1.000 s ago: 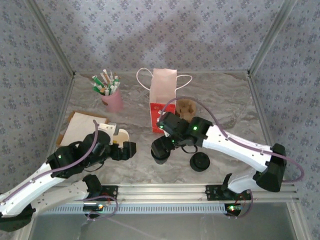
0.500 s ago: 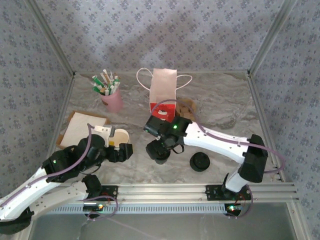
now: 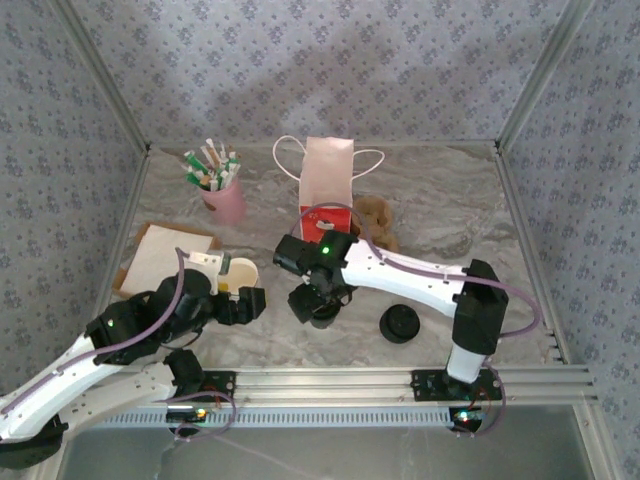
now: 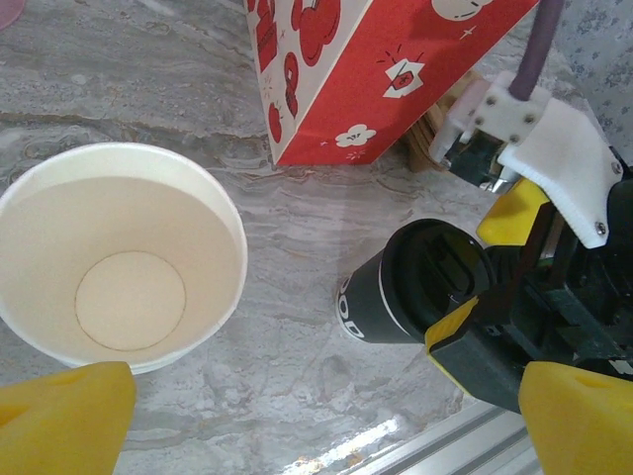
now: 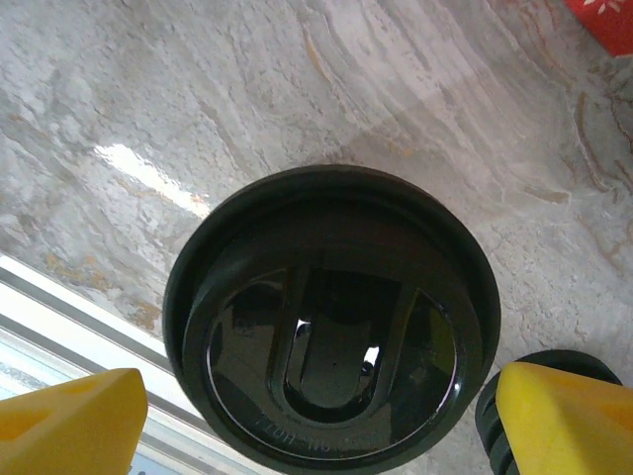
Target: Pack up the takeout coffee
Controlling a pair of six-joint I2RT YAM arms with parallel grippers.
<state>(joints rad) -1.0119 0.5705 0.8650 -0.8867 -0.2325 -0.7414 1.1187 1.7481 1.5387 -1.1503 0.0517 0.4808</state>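
The takeout coffee's white paper cup (image 3: pixel 240 272) (image 4: pixel 129 257) stands open-topped, empty, with no lid on it. My left gripper (image 3: pixel 245 303) (image 4: pixel 321 421) is open just in front of it, holding nothing. To the right stands a black cup-shaped thing (image 3: pixel 321 318) (image 4: pixel 391 297) capped by a round black lid (image 5: pixel 331 336). My right gripper (image 3: pixel 318 298) (image 5: pixel 316 421) hangs over it, open, one yellow finger on each side of the lid. The red-and-white paper bag (image 3: pixel 328 190) (image 4: pixel 366 69) stands upright behind them.
A stack of black lids stands right of the black cup. A pink cup of sachets (image 3: pixel 225 200) stands back left. A tan board with white paper (image 3: pixel 165 255) lies at the left. Something brown (image 3: pixel 378 218) sits beside the bag. A metal rail (image 3: pixel 330 385) runs along the front.
My right arm has swung left and its gripper has settled lower over the black lidded cup, uncovering the brown thing by the bag. The left arm shifted slightly, then stayed still.
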